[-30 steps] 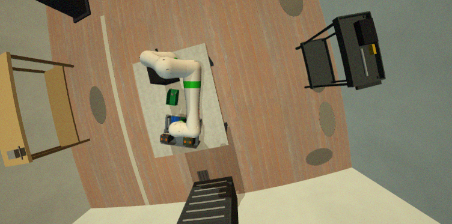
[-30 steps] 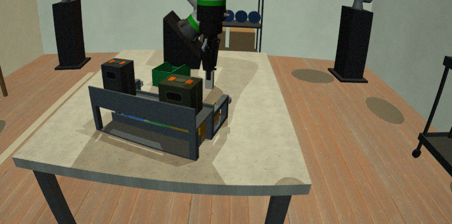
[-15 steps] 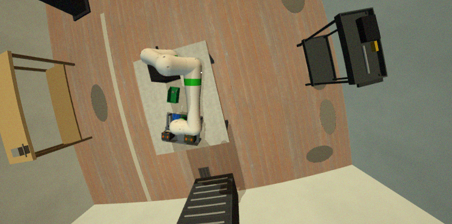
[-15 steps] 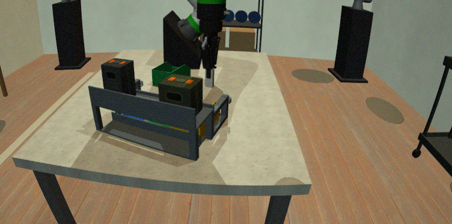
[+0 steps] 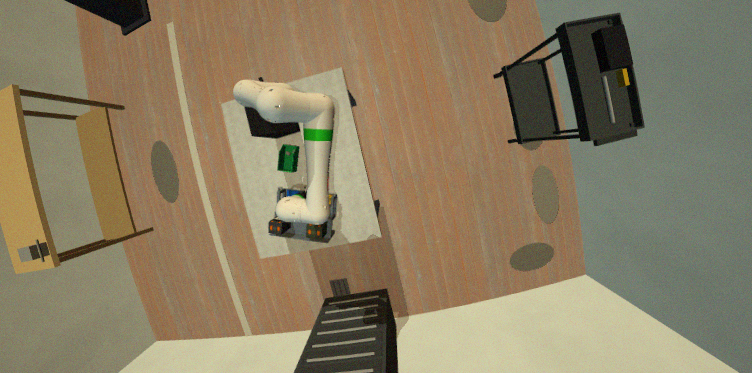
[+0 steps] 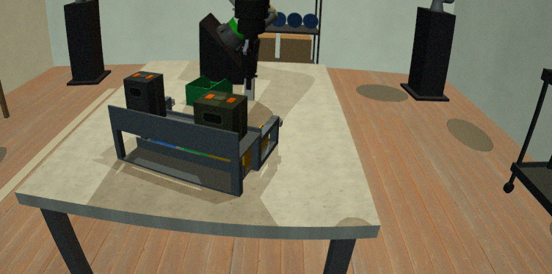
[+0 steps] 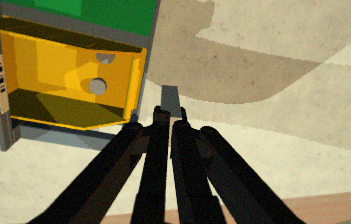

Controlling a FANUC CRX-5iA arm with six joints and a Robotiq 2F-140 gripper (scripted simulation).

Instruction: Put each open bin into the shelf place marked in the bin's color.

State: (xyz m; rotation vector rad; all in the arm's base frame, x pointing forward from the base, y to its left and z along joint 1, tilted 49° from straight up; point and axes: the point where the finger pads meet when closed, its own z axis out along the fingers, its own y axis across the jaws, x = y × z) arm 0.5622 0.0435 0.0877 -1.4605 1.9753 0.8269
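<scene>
A green open bin (image 5: 288, 158) (image 6: 194, 95) stands on the table between the robot's base and the shelf (image 6: 169, 123) (image 7: 12, 138). A small part shows inside it in the top view. A yellow open bin (image 7: 68, 70) is in the shelf's end place, with round grey parts in it; it looks level, but its rear end is partly hidden. Beside it in the wrist view is the green place (image 7: 83, 11), with no bin visible on the part shown. My gripper (image 6: 249, 95) (image 7: 168, 97) is shut and empty, in front of the yellow bin and clear of it, fingertips pointing down.
Two dark boxes with orange marks, one at the left (image 5: 276, 226) (image 6: 143, 92) and one at the right (image 5: 315, 230) (image 6: 220, 111), stand on top of the shelf. The robot's dark slanted base (image 6: 216, 51) is behind the green bin. The arm hides part of the shelf in the top view.
</scene>
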